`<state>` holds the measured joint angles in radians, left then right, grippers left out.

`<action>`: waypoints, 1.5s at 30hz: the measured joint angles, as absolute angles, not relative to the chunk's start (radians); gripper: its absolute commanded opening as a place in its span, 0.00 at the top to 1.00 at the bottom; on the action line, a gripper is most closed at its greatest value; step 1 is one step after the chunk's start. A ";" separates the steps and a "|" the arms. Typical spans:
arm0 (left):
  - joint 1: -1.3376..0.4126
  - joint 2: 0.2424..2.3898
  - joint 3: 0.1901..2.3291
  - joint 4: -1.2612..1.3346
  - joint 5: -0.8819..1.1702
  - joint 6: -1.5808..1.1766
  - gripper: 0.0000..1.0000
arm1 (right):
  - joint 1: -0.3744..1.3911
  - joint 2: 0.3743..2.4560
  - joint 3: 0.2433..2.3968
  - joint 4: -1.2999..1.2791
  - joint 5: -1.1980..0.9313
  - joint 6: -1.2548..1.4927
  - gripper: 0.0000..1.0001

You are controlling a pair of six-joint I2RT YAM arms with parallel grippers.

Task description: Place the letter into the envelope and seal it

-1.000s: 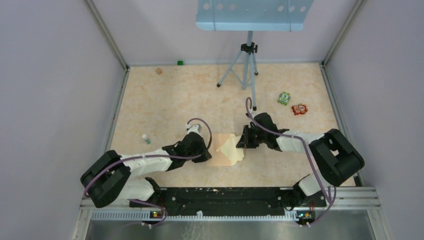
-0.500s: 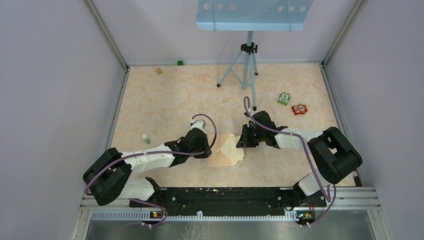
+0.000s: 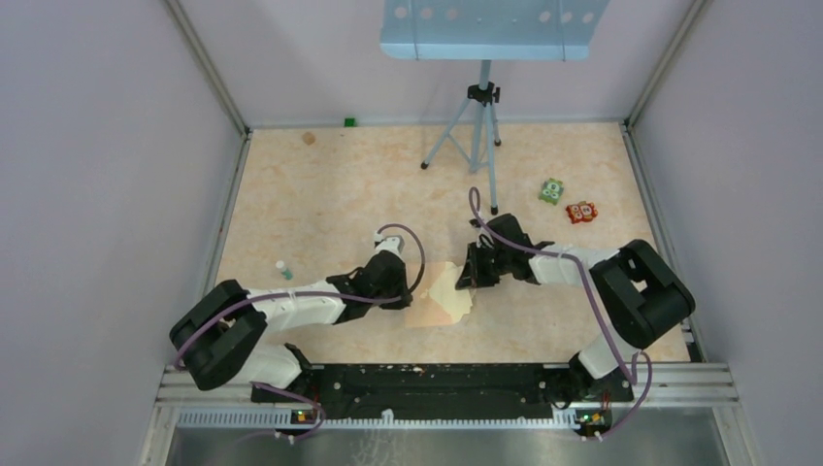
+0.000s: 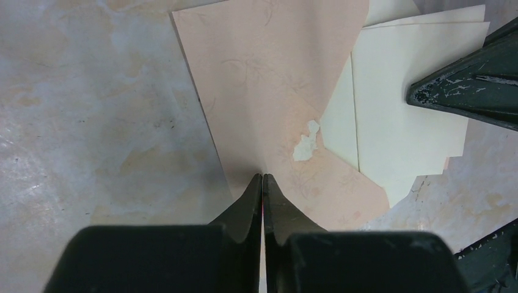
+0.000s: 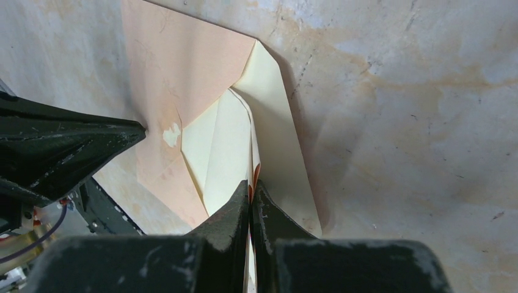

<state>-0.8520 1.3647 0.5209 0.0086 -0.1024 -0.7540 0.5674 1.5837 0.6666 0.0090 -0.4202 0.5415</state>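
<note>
Toward the middle of the table's near edge, the right end effector pinches the letter overlapping the envelope, while the clenched left end effector touches the envelope's edge.

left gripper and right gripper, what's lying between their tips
The envelope, with the letter sticking out of it, spans the stretch between left gripper and right gripper, clearest in the left wrist view.

Beige marbled tabletop inside plain grey-lilac walls. Grey metal tripod stands at far centre, with a light blue perforated metal panel above it. Small green toy block and small red toy block lie side by side at far right. Tiny white-capped green bottle stands upright at left. Small green cube and a brown blob at far edge.
</note>
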 measured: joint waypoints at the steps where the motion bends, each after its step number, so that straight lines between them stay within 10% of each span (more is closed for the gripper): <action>1: -0.854 1.367 0.521 0.014 -0.102 -0.756 0.97 | 0.567 1.586 0.670 0.007 -0.424 0.542 1.00; 20: -0.864 1.393 0.515 0.076 -0.093 -0.781 1.00 | 0.585 1.634 0.688 0.060 -0.473 0.585 1.00; 30: -0.865 1.396 0.513 0.084 -0.098 -0.799 1.00 | 0.588 1.626 0.713 0.035 -0.461 0.573 0.56; 45: -0.867 1.396 0.512 0.083 -0.113 -0.821 1.00 | 0.526 1.611 0.680 0.025 -0.502 0.561 0.81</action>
